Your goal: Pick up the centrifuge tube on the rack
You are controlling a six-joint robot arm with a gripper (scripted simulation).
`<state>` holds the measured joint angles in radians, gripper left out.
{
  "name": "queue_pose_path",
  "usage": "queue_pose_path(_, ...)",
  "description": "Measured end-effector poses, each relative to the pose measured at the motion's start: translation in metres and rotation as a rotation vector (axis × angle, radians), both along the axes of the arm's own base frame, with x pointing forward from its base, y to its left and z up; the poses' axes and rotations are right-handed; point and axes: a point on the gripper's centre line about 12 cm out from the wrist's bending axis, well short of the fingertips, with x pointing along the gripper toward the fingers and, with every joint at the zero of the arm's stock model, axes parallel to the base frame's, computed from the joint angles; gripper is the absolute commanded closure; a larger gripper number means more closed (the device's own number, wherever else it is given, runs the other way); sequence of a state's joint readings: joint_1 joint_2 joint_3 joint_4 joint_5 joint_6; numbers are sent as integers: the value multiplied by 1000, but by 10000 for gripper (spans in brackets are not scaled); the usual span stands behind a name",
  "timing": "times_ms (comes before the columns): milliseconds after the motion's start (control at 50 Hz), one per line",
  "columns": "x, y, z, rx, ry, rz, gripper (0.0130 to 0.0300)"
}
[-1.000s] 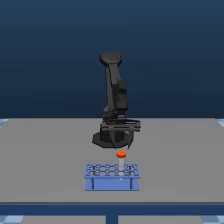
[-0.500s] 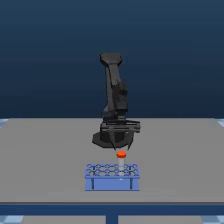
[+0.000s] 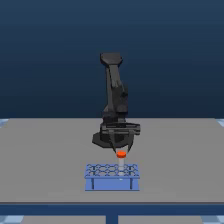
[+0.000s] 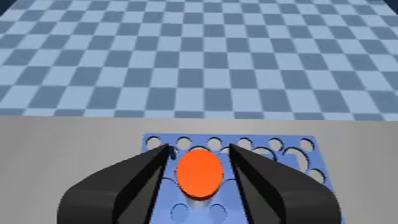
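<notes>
Jaws: we see the gripper (image 4: 200, 167) open around the centrifuge tube (image 3: 120, 154) at its orange cap.
Progress: tube seems still seated in the rack (image 3: 111, 177); we judge the grip and lift remain.

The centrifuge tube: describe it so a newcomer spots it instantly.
On the grey table stands a light-blue rack under the black arm. In the rack, between the end effector fingers, is the centrifuge tube. Its orange-red cap is the only warm colour there.
</notes>
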<state>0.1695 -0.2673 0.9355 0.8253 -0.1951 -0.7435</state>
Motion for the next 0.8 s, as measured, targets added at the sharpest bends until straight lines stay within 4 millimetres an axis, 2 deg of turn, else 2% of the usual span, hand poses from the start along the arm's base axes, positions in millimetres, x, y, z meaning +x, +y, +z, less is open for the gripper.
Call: queue_pose_path(800, 0, 0, -23, 7, 1, -5, 130)
